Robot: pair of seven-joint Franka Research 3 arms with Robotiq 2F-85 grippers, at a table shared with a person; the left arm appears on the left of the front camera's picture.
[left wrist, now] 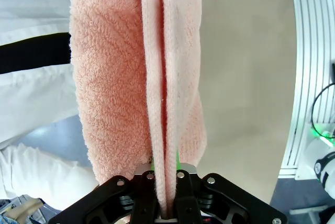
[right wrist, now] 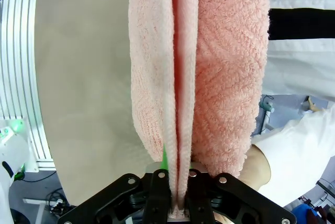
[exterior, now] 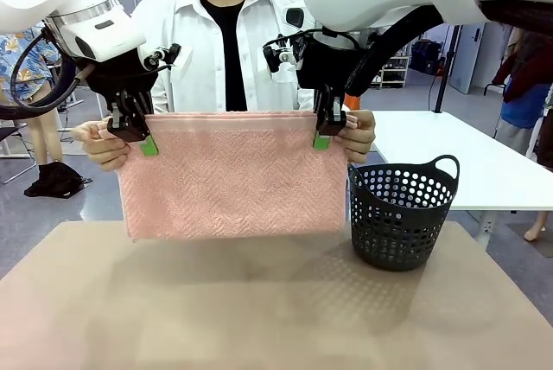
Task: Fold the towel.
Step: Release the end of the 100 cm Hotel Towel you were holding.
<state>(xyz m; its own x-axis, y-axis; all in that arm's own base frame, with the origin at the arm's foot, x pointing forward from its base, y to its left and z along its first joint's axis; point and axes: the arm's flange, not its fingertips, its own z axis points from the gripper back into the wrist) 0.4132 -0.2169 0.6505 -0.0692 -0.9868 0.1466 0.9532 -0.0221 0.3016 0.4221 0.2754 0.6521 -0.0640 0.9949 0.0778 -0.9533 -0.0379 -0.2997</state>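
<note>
I am clamping my left hand on the top left corner of the towel and my right hand on its top right corner. Both are pinched tight on the doubled pink cloth. The towel is hanging in the air as a wide folded rectangle over the far part of the worktop, and I cannot tell whether its lower edge is touching. A person in a white coat is standing at the far side and gripping the same corners. They have one hand just left of my left hand and the other hand just right of my right hand. A dark perforated basket is standing on the worktop, just right of the towel.
</note>
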